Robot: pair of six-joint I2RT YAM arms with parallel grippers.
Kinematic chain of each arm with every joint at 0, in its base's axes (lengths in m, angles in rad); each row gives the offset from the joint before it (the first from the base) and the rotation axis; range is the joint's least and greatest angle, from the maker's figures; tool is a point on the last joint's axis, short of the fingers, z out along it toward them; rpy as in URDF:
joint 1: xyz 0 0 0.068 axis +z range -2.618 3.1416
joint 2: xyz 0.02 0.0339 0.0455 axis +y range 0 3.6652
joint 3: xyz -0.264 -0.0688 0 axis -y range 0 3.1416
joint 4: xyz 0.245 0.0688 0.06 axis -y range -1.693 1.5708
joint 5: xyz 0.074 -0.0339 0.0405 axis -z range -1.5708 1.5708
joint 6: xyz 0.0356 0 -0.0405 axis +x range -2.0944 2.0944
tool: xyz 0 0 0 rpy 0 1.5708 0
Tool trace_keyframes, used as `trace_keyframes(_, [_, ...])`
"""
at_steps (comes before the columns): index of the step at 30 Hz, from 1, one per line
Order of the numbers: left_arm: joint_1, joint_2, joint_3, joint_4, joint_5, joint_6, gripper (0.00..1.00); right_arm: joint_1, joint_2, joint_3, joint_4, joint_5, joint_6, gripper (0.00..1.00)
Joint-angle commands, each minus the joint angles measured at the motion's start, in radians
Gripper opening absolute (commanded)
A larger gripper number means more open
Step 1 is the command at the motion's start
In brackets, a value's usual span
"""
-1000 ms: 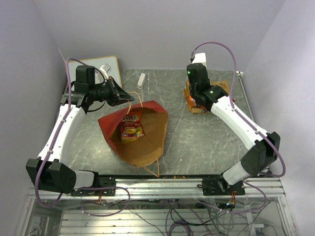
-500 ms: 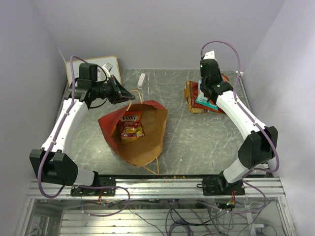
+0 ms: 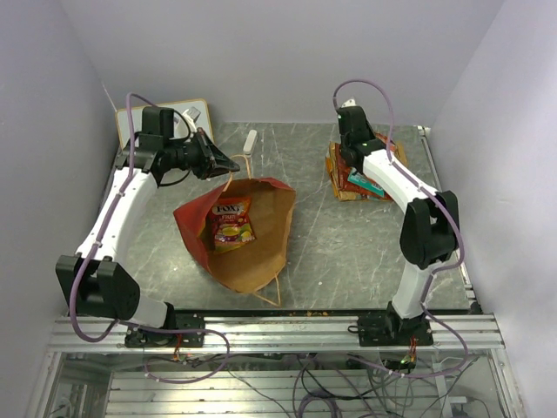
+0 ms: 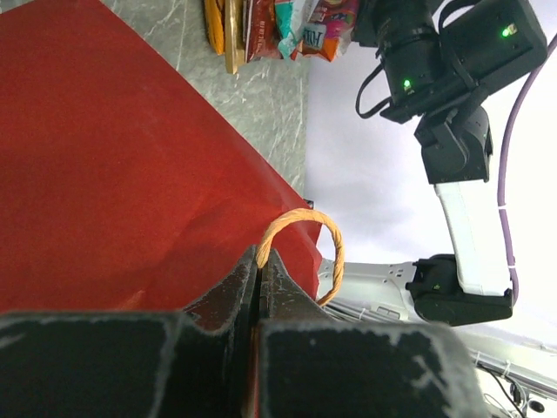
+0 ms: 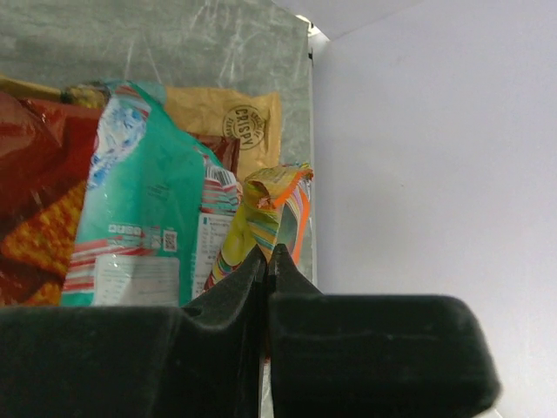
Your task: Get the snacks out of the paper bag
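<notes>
The red paper bag lies open on the table, brown inside, with one red and yellow snack packet in it. My left gripper is shut on the bag's tan cord handle at the bag's far rim. Several snack packets lie in a pile at the back right. My right gripper is shut on a snack packet, just above the pile's far left side. In the right wrist view its tips hold a striped yellow packet beside a teal one.
A whiteboard lies at the back left corner and a small white object behind the bag. Walls close in the table at the back and both sides. The bag's second handle trails toward the front rail.
My right gripper came down and moved across over the snack pile. My left gripper stays shut on the handle and shifted slightly back.
</notes>
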Motion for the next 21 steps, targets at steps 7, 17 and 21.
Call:
trace_keyframes(7, [0.003, 0.049, 0.058, -0.047, 0.023, 0.045, 0.07, -0.005, 0.119, 0.113, -0.008, -0.042, 0.074, 0.00])
trace_keyframes(17, [0.004, 0.076, 0.065, -0.051, 0.035, 0.054, 0.07, -0.004, 0.226, 0.118, -0.041, -0.112, 0.170, 0.00])
trace_keyframes(21, [0.004, 0.081, 0.069, -0.053, 0.037, 0.059, 0.07, -0.004, 0.238, 0.097, -0.033, -0.132, 0.201, 0.03])
